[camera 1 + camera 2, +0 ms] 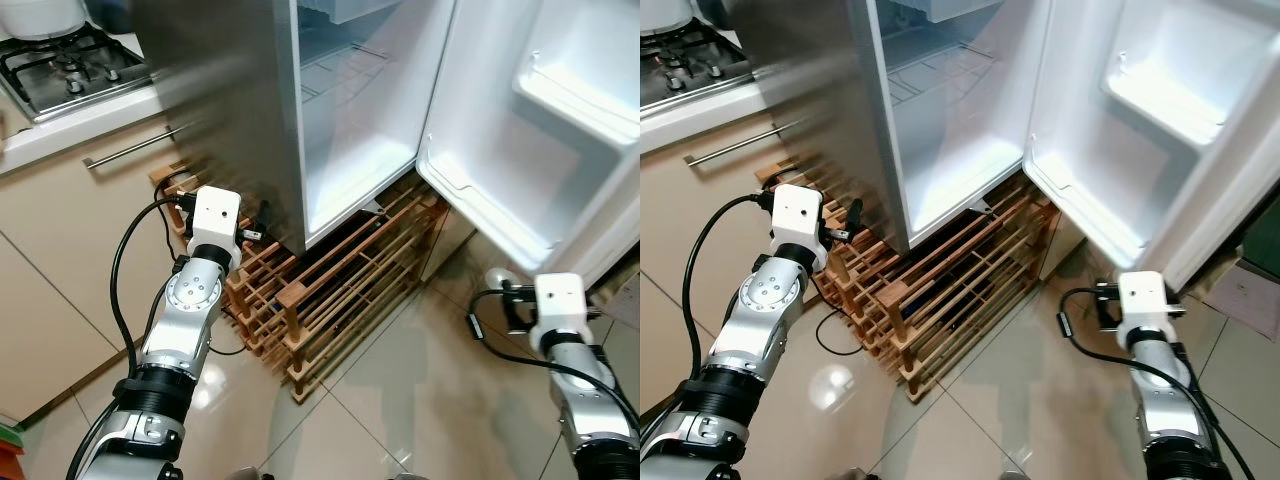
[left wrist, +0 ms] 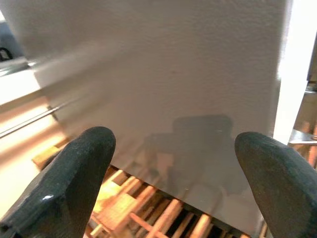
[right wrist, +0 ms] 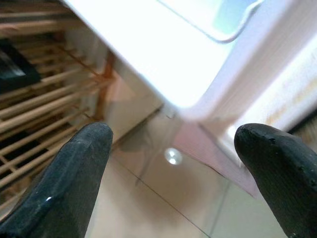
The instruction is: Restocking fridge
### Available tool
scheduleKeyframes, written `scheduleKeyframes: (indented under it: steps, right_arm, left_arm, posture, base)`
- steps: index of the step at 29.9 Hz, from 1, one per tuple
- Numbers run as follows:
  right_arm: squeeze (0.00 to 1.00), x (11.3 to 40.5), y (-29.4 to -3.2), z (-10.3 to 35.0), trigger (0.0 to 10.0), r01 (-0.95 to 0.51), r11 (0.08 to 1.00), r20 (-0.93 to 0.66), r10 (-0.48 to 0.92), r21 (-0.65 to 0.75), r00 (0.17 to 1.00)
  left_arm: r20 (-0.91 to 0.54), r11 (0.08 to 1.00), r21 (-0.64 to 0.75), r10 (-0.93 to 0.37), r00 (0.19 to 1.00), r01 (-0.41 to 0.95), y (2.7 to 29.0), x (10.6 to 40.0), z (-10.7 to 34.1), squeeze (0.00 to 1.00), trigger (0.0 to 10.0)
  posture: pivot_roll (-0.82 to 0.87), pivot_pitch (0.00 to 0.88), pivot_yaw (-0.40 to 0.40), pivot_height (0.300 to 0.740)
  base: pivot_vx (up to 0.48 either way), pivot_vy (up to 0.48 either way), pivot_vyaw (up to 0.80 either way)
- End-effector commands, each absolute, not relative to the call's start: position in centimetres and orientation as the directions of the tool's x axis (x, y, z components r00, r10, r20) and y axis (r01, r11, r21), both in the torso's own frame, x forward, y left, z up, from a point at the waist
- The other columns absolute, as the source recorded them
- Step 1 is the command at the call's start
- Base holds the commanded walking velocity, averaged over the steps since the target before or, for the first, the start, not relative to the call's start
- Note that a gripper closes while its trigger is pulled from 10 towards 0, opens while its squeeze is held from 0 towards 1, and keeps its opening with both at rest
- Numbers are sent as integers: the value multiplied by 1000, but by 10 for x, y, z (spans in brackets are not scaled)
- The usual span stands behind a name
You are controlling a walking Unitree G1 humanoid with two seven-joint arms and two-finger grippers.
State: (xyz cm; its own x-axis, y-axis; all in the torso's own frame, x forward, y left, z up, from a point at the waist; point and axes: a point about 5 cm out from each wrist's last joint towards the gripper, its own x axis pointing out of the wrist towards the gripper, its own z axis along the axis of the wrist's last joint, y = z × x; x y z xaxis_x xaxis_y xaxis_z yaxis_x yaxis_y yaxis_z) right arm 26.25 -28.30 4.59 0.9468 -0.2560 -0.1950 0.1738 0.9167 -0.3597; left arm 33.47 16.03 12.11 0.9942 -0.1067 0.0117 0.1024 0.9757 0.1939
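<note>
Open fridge [image 1: 350, 130] at upper centre, shelves bare, two bare door bins [image 1: 575, 85], one wooden rack [image 1: 330, 290] beneath, left gripper [image 2: 168, 163] and right gripper [image 3: 168, 163] both spread apart, holding nothing, one stove [image 1: 60, 65] upper left

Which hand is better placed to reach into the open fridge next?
Probably the left hand: it faces the fridge wall beside the open compartment. The right hand sits under the open door, which blocks its path.
</note>
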Motion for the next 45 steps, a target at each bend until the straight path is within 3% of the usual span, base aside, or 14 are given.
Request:
scheduleKeyframes:
  steps: [1,4,6,7,9,11,13,19,26,35,45]
  right_arm:
    - [0,260,-284,48,10000,188,919,-176,-261,-347,949]
    - [0,269,-254,54,10000,137,956,-137,-178,-261,974]
    - [0,271,-247,55,10000,131,960,-133,-168,-249,977]
    - [0,279,-225,63,10000,122,977,-94,-140,-175,986]
    - [0,281,-216,67,10000,111,981,-77,-125,-157,989]
    - [0,290,-185,82,10000,71,992,-10,-72,-103,997]
    - [0,292,-174,86,10000,50,996,4,-50,-77,999]
    - [0,295,-160,90,10000,24,998,23,-22,-56,999]
    - [0,296,-153,114,10000,32,989,145,-10,-144,989]
    - [0,303,-142,115,10000,-10,995,125,23,-102,992]
    - [0,302,-149,109,10000,-3,997,93,10,-74,996]
  left_arm:
    - [-5,980,176,-96,995,95,163,333,115,0,10000]
    - [-11,985,141,-97,995,98,157,334,112,0,10000]
    - [-11,987,132,-96,995,96,157,334,112,0,10000]
    - [-3,988,119,-100,995,100,154,335,114,0,10000]
    - [1,988,118,-102,995,101,153,334,115,0,10000]
    - [36,991,52,-126,991,124,148,331,121,0,10000]
    - [65,989,34,-143,988,141,146,329,124,0,10000]
    - [108,987,25,-162,981,160,143,325,131,0,10000]
    - [159,992,48,-119,980,113,147,324,142,0,10000]
    - [94,995,21,-96,991,94,141,328,136,0,10000]
    - [151,987,90,-145,978,132,129,325,144,0,10000]
  posture:
    - [-134,0,35,740]
    - [-133,0,36,740]
    - [-133,0,36,740]
    - [-127,0,34,740]
    - [-127,0,34,740]
    - [-124,0,34,740]
    - [-123,0,33,740]
    - [-103,0,24,740]
    - [-95,0,13,740]
    - [-95,0,12,740]
    - [-89,0,16,740]
  base:
    - [0,0,0]
    - [0,0,0]
    - [0,0,0]
    - [0,0,0]
    - [0,0,0]
    - [0,0,366]
    - [0,0,734]
    - [-287,91,703]
    - [-388,288,686]
    - [-205,172,659]
    - [0,0,596]
